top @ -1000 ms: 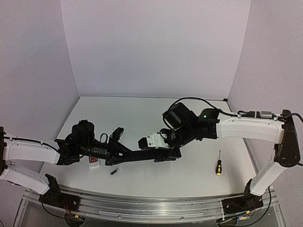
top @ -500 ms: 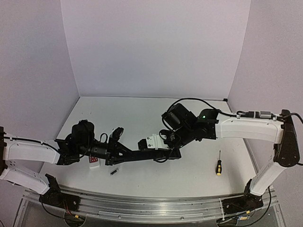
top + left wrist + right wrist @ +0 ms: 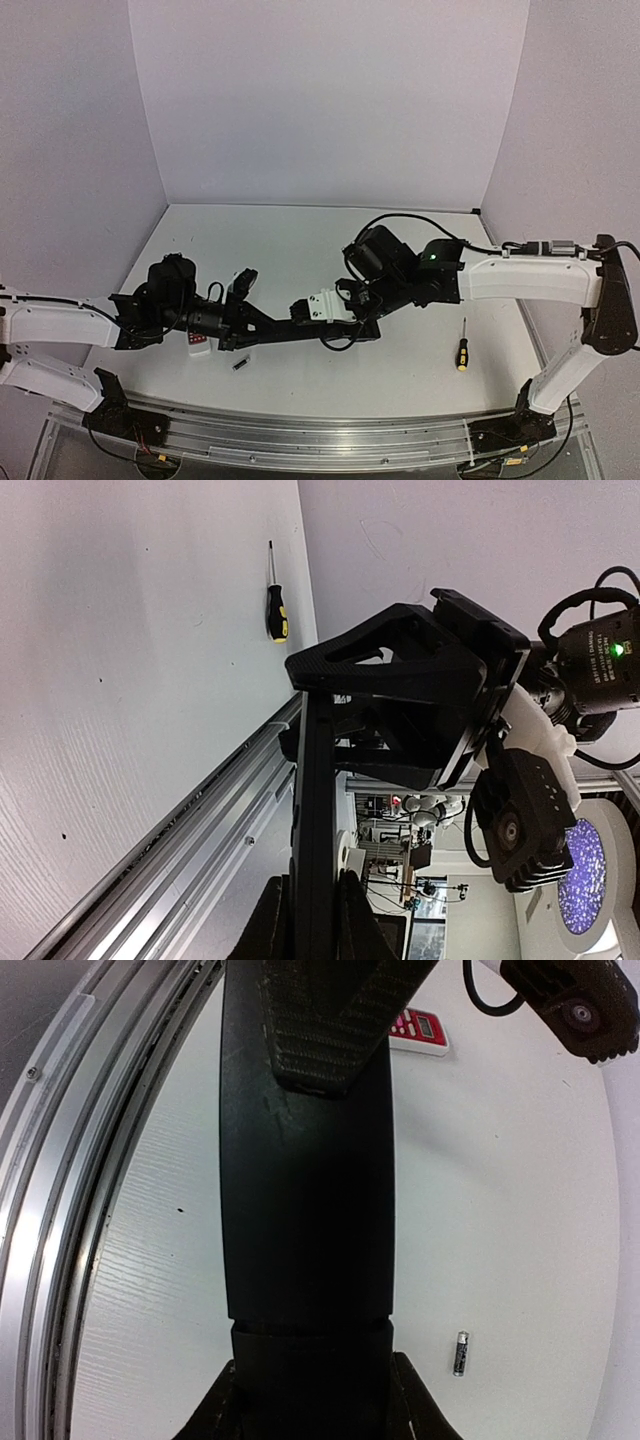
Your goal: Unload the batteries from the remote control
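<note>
**Black remote held in the air between two arms, one battery on the table**

The table point(image 3: 300, 250) is a plain white surface. Pale lilac walls point(image 3: 330, 100) close it at the back and on both sides. An aluminium rail point(image 3: 320, 435) runs along its near edge and carries the arm bases.

Above the middle of the table, the long black remote control point(image 3: 290, 330) hangs between the arms. The left tool point(image 3: 312, 930) is clenched on one end of it. The right tool point(image 3: 310, 1400) grasps the other end, with its fingers pressed on both sides.

One battery point(image 3: 461, 1353) lies on the table near the front edge, below the left end of the remote control. It touches nothing. I cannot tell whether more batteries are inside the remote control.

A small white remote point(image 3: 199, 346) with red buttons lies near the battery, on its left. A screwdriver point(image 3: 462, 350) with a yellow-and-black handle lies well apart on the right.
</note>
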Motion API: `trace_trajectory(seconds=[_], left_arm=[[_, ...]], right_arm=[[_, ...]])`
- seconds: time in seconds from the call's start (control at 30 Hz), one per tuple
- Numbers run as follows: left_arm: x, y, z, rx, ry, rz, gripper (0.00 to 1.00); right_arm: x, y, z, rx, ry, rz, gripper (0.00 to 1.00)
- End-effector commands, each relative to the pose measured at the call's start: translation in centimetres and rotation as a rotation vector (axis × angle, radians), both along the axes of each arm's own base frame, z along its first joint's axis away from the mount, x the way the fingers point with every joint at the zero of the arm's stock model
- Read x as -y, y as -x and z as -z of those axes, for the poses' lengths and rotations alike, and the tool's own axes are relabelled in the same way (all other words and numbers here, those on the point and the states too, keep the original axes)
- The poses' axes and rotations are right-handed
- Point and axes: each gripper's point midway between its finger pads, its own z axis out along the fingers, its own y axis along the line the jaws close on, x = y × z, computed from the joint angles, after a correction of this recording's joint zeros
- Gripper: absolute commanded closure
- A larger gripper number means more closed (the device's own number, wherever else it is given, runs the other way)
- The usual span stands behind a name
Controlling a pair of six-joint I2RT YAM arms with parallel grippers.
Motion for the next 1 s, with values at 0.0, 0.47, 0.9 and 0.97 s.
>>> trace_trajectory(seconds=[0.0,0.47,0.9,0.97], left_arm=[[-0.9,-0.3,0.3,0.012,-0.011,-0.021,1.0],[-1.7,-0.1,1.3,-0.006,-0.048,-0.025,1.0],[-2.0,-0.6,1.6,-0.004,-0.061,-0.038,1.0],[-1.9,-0.7,1.6,-0.002,-0.061,-0.035,1.0]], right_arm=[[3.7,-1.1,0.6,0.042,0.102,0.095,0.77],[7.1,-3.4,0.8,0.122,0.157,0.218,0.77],[10.0,-4.2,1.7,0.103,0.201,0.293,0.77],[10.1,-4.1,1.9,0.09,0.201,0.297,0.77]])
